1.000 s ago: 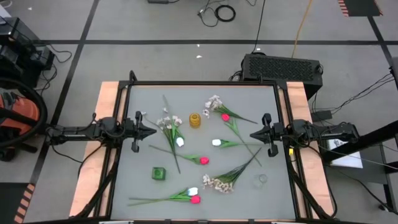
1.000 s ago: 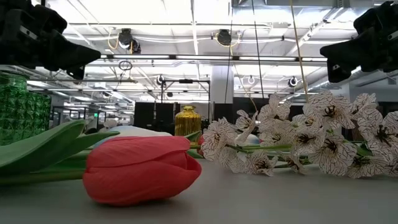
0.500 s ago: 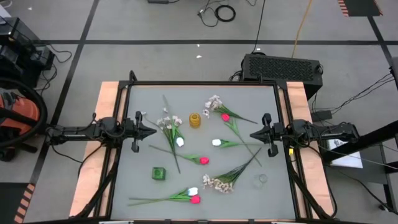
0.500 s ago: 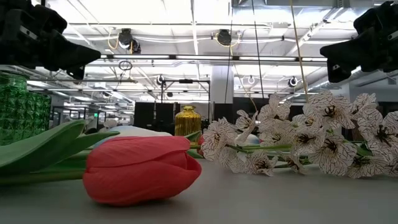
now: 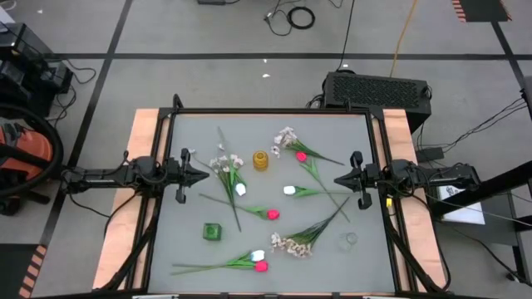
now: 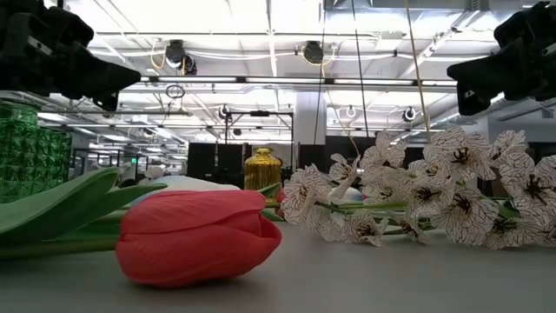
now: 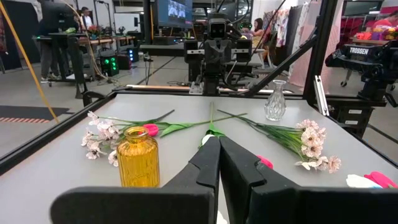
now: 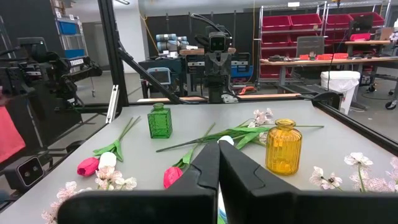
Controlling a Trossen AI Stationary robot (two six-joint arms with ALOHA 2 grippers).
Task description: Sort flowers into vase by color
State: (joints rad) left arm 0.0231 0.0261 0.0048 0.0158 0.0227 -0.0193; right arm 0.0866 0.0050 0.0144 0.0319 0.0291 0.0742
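Both sets of jaws are pressed shut on nothing. With the yellow vase as landmark, the left gripper hovers well off to one side of it and the right gripper well off to the other, each near its own table edge.

By my reading, sorting has not begun: all 3 vases stand empty, and every flower lies flat on the table. A green vase sits toward the near edge from the yellow one, on the left arm's side; a clear vase sits toward the near edge on the right arm's side.

Around the yellow vase lie pink-red tulips, white tulips and pale blossom sprays. All of it remains to be picked up.
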